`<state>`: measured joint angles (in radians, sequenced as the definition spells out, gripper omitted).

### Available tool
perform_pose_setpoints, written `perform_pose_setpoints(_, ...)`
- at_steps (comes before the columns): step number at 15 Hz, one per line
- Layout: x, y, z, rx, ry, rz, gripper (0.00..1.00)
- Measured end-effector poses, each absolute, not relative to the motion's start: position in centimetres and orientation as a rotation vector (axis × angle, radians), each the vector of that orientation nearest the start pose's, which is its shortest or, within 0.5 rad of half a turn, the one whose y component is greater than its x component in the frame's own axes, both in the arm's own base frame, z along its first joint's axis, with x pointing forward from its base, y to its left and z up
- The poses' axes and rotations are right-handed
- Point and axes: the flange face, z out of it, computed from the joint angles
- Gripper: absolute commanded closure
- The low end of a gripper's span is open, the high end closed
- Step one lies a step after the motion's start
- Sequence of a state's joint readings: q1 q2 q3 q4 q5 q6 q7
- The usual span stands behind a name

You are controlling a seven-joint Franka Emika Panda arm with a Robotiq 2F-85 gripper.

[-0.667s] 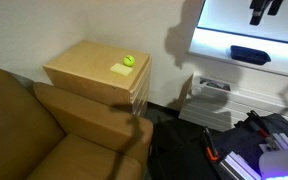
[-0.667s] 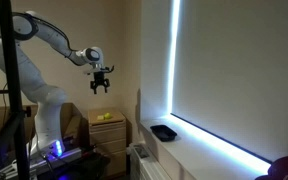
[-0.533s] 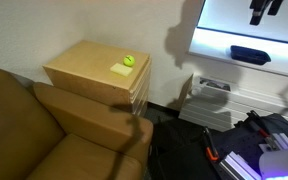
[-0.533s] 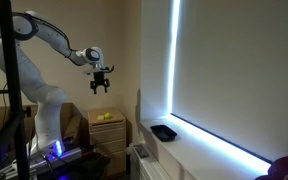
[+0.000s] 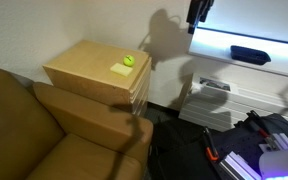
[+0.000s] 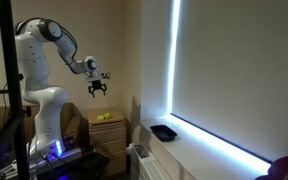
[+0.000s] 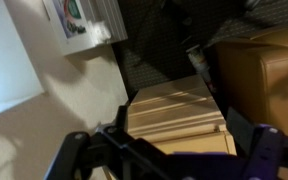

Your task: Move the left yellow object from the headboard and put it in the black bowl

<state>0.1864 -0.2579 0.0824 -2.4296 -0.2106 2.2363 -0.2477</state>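
Tan drawer cabinet (image 5: 84, 62), yellow square (image 5: 120, 69) on top, pincer (image 6: 98, 92) spread, well above it

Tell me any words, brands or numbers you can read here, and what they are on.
No text can be read.
On the white object in the wrist view: a coloured print, too blurred to read.
On the drawer cabinet and black bowl: no lettering visible.

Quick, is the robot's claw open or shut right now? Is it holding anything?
Black gripper: open, holding nothing; the flat pale-yellow square piece lies on the tan wooden drawer cabinet.
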Motion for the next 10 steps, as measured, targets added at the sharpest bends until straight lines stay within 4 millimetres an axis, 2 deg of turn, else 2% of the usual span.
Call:
perform_pose_setpoints(3,49.2,16.7,40.8,-3.026,-1.204,-0.307,0.0)
perform_pose_setpoints(5,52.0,18.8,41.6,-2.939,-1.266,-0.375,0.0)
perform_pose_setpoints(7,53.2,19.3,42.2,-2.919,-1.283,-0.4,0.0)
perform_pose_setpoints(10,52.8,19.4,41.4,-2.869,-1.235,-0.376,0.0)
